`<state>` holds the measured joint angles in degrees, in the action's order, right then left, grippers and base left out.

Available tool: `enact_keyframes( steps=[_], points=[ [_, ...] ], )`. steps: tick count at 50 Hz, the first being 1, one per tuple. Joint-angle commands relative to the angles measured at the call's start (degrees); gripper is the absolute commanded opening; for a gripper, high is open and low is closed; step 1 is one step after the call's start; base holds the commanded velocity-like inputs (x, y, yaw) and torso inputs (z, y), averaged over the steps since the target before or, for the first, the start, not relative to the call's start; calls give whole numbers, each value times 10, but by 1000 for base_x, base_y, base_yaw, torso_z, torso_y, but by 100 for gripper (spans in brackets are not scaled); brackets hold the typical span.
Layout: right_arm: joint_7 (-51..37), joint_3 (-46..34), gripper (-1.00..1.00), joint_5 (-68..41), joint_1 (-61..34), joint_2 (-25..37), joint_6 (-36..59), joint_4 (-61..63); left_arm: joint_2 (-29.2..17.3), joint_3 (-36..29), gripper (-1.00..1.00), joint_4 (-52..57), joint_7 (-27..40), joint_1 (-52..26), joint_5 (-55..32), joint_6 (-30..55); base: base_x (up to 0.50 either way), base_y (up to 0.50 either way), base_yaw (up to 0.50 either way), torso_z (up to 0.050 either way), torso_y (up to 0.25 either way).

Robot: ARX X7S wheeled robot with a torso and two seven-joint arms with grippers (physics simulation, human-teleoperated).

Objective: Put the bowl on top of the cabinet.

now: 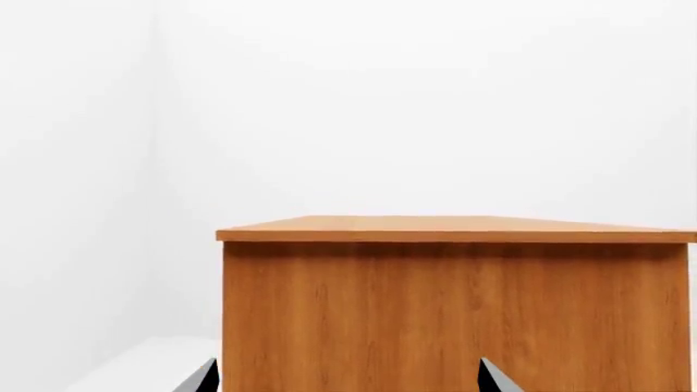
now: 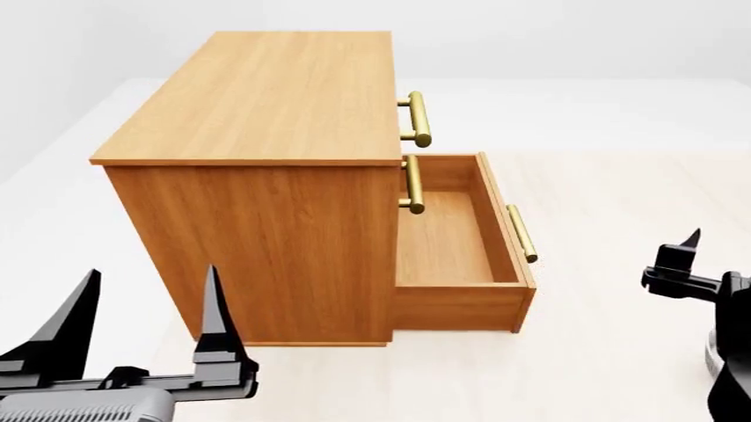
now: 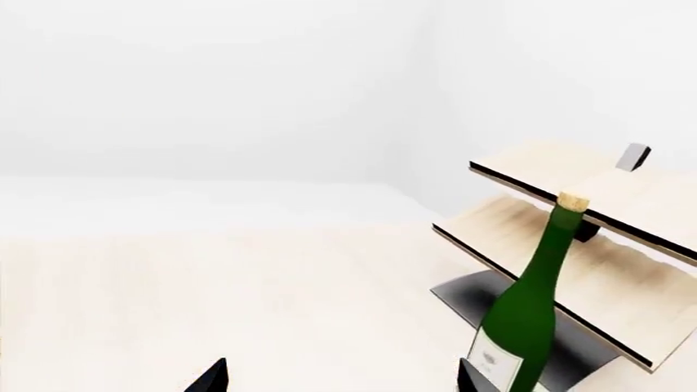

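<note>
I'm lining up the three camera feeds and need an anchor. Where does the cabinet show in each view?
Head view: the cabinet fills the centre-left, its lowest drawer pulled open to the right.
Left wrist view: it spans the lower half, one plain side and the top's edge showing.
Right wrist view: not in it; only a green bottle and a pale rack.
Shared landmark: the cabinet's flat top, in the head and left wrist views.

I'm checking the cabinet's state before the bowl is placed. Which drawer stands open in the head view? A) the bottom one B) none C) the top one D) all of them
A: the cabinet has its bottom drawer pulled out and empty, while the drawers above sit flush.
</note>
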<state>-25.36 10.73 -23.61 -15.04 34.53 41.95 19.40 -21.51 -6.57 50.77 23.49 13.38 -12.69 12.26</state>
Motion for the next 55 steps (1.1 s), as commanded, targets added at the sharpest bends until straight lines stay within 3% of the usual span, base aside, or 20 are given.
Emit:
enact_keyframes(
  steps=[1,55],
  points=[
    [9,2,100,1,-25,17,7,-39,-2,-4,100,-1,3,-2,0,1,0,0,0,0,0],
    [35,-23,100,-56,-158,2,145,-215,-12,-20,100,-3,18,-7,6,1,0,0,0,0,0]
  ],
)
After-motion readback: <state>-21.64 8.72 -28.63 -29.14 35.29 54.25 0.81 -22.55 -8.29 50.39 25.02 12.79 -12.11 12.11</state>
